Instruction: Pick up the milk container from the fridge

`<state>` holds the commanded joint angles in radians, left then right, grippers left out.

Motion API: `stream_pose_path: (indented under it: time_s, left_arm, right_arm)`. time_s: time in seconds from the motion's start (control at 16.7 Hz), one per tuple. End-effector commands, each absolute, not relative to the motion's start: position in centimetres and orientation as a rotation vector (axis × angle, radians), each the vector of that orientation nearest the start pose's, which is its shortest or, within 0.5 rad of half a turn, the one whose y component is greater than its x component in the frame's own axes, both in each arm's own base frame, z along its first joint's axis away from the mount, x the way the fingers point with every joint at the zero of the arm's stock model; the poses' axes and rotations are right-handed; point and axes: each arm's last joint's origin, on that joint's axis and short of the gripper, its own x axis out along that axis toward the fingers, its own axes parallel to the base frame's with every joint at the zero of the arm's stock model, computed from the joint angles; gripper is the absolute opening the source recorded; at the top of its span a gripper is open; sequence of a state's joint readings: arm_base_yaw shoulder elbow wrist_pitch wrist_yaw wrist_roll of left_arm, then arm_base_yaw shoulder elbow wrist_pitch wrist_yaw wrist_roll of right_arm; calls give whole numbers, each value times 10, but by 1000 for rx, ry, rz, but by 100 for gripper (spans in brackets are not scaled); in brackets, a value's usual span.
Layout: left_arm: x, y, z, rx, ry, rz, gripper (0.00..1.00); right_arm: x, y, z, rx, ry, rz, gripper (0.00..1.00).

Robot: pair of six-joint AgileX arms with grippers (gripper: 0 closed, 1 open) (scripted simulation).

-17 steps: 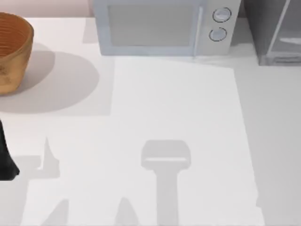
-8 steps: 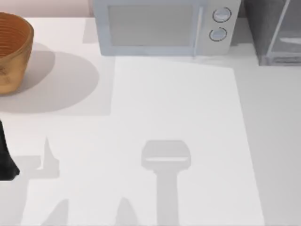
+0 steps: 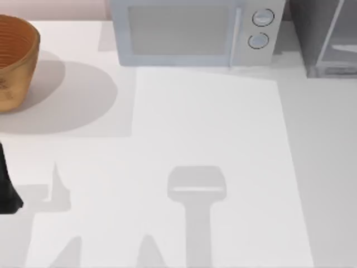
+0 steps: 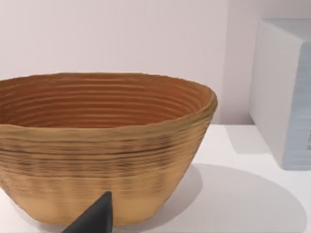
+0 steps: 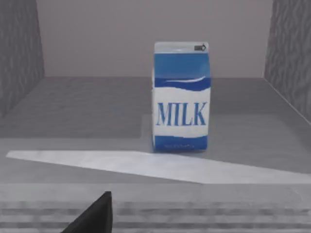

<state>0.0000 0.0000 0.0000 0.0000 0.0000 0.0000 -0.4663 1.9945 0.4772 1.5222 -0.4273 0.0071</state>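
- The milk container (image 5: 181, 97) stands upright on the grey floor of the fridge (image 3: 326, 36), well inside, between the dark textured side walls and apart from both. Its printed face is turned toward the opening, which suits a straight reach in from the front.
- The fridge sits at the far right corner of the table (image 3: 223, 139), just right of the pale microwave (image 3: 195, 30) with its two round dials.
- The right gripper (image 5: 92, 217) shows as one dark fingertip (image 5: 97, 216) low in the right wrist view, at the fridge's threshold and short of the carton. The camera faces the carton squarely, so I judge the arm is lined up for an approach; nothing is grasped yet.
- I cannot tell whether the right claw is spread or pressed together, since just that one tip is visible.
- The left gripper (image 4: 95, 218) is parked at the near left of the table, facing the woven basket (image 4: 102, 145). Again one tip is visible, so its claw state cannot be told either. In the top view the left arm (image 3: 6, 187) is a dark shape at the left edge.
- Compared with a second ago, the top view is nearly unchanged: basket, microwave, fridge and left arm sit as they did. A faint mark at the table's near right edge is gone, possibly a sign that the right arm moved.
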Motion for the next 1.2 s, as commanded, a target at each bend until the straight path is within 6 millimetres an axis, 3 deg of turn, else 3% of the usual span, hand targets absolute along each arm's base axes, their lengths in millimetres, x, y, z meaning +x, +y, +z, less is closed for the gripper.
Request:
stream_pose_path:
  time_s: [0.3, 0.48, 0.66, 1.02, 1.2]
  left_arm:
    - [106, -1, 160, 0, 0, 0, 100]
    - [106, -1, 160, 0, 0, 0, 100]
    - [106, -1, 160, 0, 0, 0, 100]
    - [106, -1, 160, 0, 0, 0, 100]
    - [106, -1, 160, 0, 0, 0, 100]
  right_arm:
    - [368, -130, 86, -16, -14, -14, 100]
    - [408, -124, 77, -14, -9, -12, 100]
    - [425, -117, 72, -11, 3, -10, 100]
    - [428, -118, 72, -11, 5, -12, 100]
    - [449, -119, 70, -11, 4, -10, 100]
